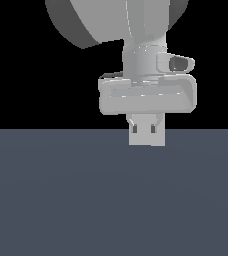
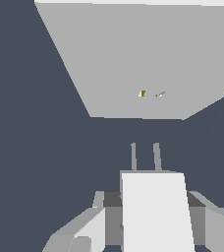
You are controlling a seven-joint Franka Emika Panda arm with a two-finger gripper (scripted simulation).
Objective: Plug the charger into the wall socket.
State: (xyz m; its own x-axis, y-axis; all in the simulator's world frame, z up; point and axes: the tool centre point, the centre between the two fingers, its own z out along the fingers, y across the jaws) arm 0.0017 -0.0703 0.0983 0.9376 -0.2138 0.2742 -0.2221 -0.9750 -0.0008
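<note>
In the wrist view my gripper (image 2: 155,224) is shut on the charger (image 2: 155,211), a white block with two thin prongs (image 2: 133,156) sticking out ahead. The prongs point toward the wall socket (image 2: 133,59), a large light-grey plate with two tiny yellowish holes (image 2: 142,93) at its centre. There is a gap between the prong tips and the plate. In the exterior view the charger (image 1: 147,140) sits under the grey hand in my gripper (image 1: 147,131), just above the floor line. The socket is not seen in the exterior view.
A flat dark blue-grey floor (image 1: 61,200) spreads below and around the hand, and it also surrounds the plate in the wrist view (image 2: 35,147). The background above it is black.
</note>
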